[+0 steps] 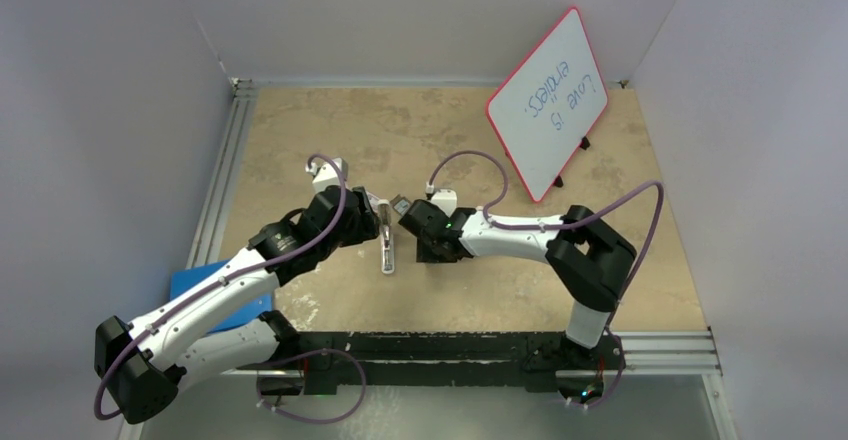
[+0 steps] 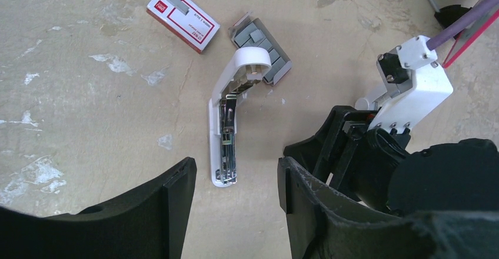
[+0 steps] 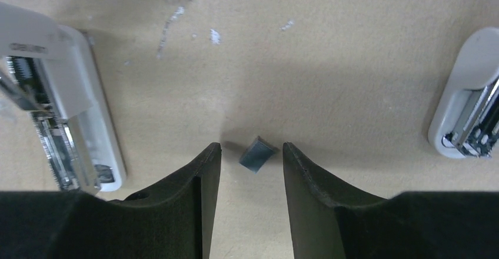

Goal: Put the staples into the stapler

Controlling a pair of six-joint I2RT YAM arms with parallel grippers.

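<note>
Your right gripper [image 3: 251, 147] stands spread, with a short grey staple strip [image 3: 258, 154] lying between the fingers and touching neither, so nothing is pinched. Your left gripper [image 2: 235, 165] is spread too and empty, hovering over the stapler [image 2: 225, 138]. It lies opened on the table [image 2: 88, 123] with its metal channel facing up, and the tray of staples [image 2: 263, 50] sits just beside its hinged end. That strip looks light, thin and brittle, likely to snap or skitter if squeezed hard. Take it gently across its long sides, low and square.
</note>
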